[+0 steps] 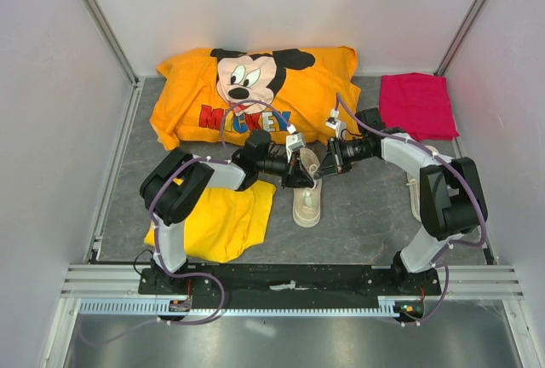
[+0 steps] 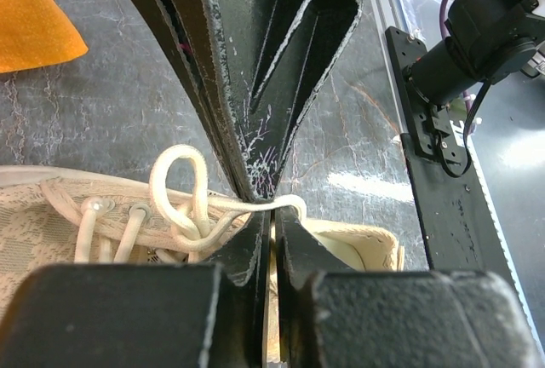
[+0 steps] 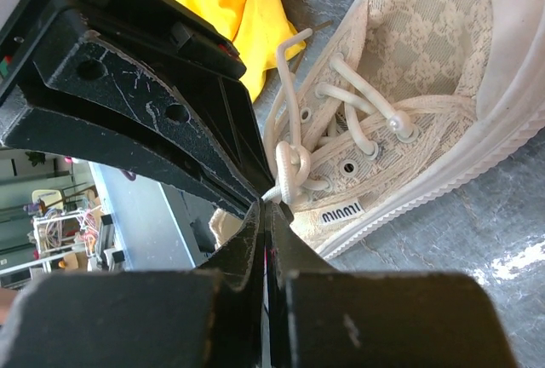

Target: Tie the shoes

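Right, both end effectors are pinched on the lace of the middle shoe.

From the overhead view I see the shoe (image 1: 307, 204) lying near the centre of the grey tabletop (image 1: 366, 215), its length along the 12-to-6 line. Its white lace (image 2: 179, 182) forms a small loop above the eyelets. My left end effector (image 2: 271, 208) comes in from 9 o'clock, jaws nearly together with a strand of lace nipped at the tips. My right end effector (image 3: 266, 202) comes in from 3 o'clock, clamped tight on the lace beside the knot. The yellow shorts (image 1: 217, 223) lie at 8 o'clock, clear of the shoe's side, with the orange Mickey shirt (image 1: 255, 87) at 12 and a pink cloth (image 1: 415, 104) at 2.
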